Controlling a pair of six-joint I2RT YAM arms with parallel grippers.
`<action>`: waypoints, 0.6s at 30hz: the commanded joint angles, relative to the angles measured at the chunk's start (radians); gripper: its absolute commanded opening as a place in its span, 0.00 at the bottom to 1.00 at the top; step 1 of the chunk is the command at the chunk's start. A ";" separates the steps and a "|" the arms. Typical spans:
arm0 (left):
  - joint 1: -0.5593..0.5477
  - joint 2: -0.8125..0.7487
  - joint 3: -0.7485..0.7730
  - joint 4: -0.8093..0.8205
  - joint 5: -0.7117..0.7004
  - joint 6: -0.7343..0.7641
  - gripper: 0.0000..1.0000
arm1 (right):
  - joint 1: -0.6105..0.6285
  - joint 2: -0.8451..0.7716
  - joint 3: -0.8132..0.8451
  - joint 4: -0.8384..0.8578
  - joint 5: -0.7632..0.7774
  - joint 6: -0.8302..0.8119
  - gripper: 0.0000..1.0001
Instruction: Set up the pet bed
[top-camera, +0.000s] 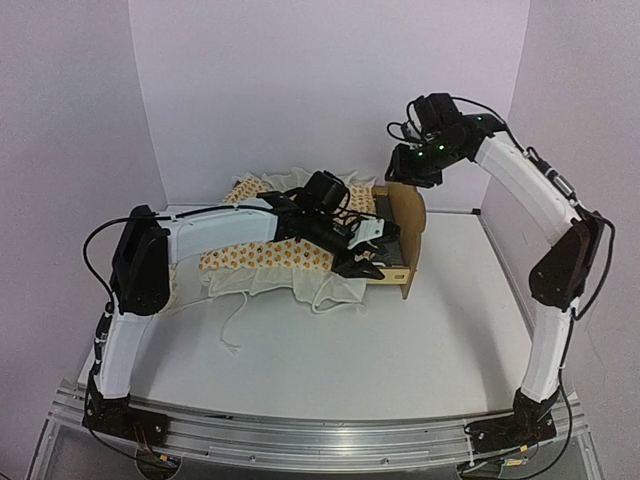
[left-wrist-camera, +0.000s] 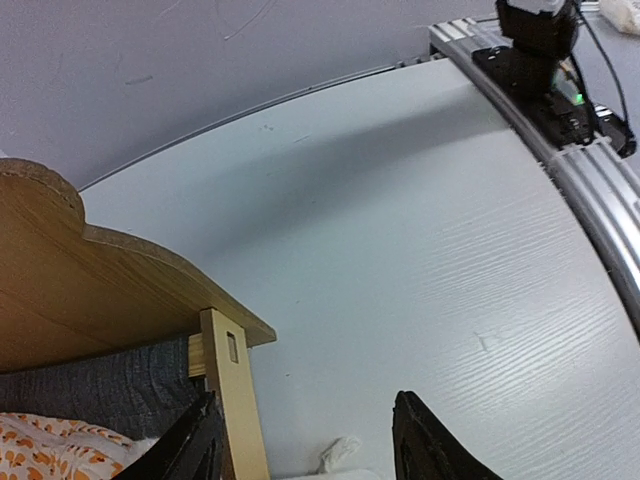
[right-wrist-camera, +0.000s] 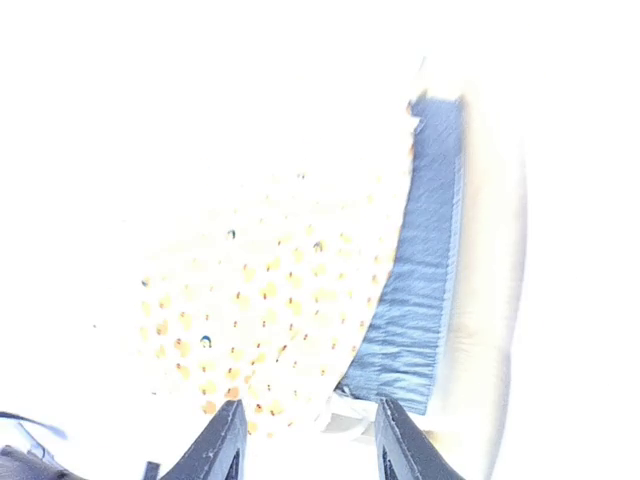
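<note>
Left arm (top-camera: 215, 228): upper link rises from the near-left base, elbow bent, forearm running level to the right over the bedding (top-camera: 265, 255). Left gripper (top-camera: 368, 262) sits low at the near corner of the bed frame (top-camera: 392, 272). Its wrist view shows the 2 fingers (left-wrist-camera: 190, 445) parted with nothing clamped; the left finger is just beside the corner post (left-wrist-camera: 232, 390), the other well clear over the table (top-camera: 380, 350)

Right arm (top-camera: 525, 180): rises from the near-right base, elbow out to the right, forearm angled up and back to the left, wrist tipped down. Right gripper (top-camera: 415, 170) hangs above the headboard (top-camera: 408, 215), apart from it. Jaws parted, gap empty; the wrist view is washed out

Bed frame stands mid-table toward the back, headboard on its right end, upright. Dark grey base (left-wrist-camera: 90, 385) shows inside. Bedding, cream with orange print, lies partly in the frame and spreads out left onto the table, rumpled, ruffle and ties trailing at the near edge
</note>
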 joint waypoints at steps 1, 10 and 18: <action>-0.017 0.119 0.135 0.058 -0.205 -0.029 0.55 | -0.003 -0.171 -0.131 0.074 0.110 0.030 0.44; -0.038 0.246 0.248 0.001 -0.401 -0.038 0.44 | -0.002 -0.367 -0.456 0.151 0.160 0.056 0.44; -0.046 0.344 0.343 -0.083 -0.413 -0.052 0.39 | -0.002 -0.464 -0.614 0.192 0.163 0.082 0.44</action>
